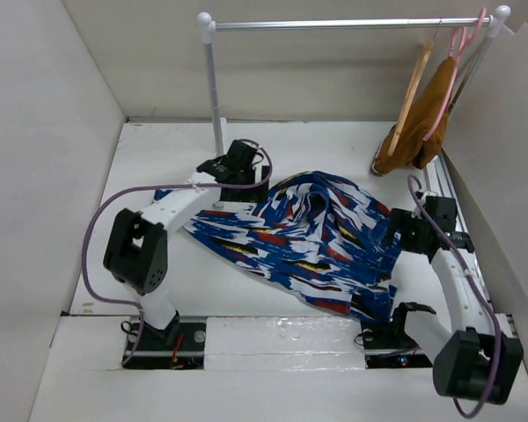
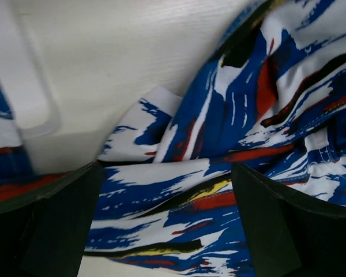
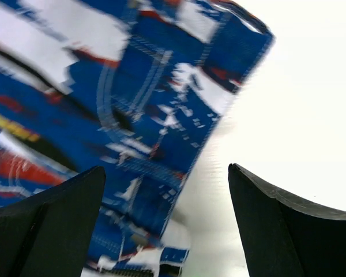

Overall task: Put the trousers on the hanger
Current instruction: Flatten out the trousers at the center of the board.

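The trousers (image 1: 317, 237), bright blue with white, red, yellow and black streaks, lie crumpled in the middle of the table. The tan wooden hanger (image 1: 411, 92) hangs from the rail at the back right, bare. My left gripper (image 1: 251, 180) is at the trousers' far left edge. In the left wrist view it (image 2: 164, 225) is open, with trouser fabric (image 2: 179, 202) lying between the jaws. My right gripper (image 1: 403, 227) is at the trousers' right edge. In the right wrist view it (image 3: 167, 225) is open, above the fabric's edge (image 3: 144, 144) and bare table.
A metal rail (image 1: 343, 25) on a white post (image 1: 216, 88) spans the back. A thin pink hanger (image 1: 451, 75) carrying a mustard-brown garment (image 1: 420, 132) hangs beside the wooden hanger. White walls close in the table on the left, back and right.
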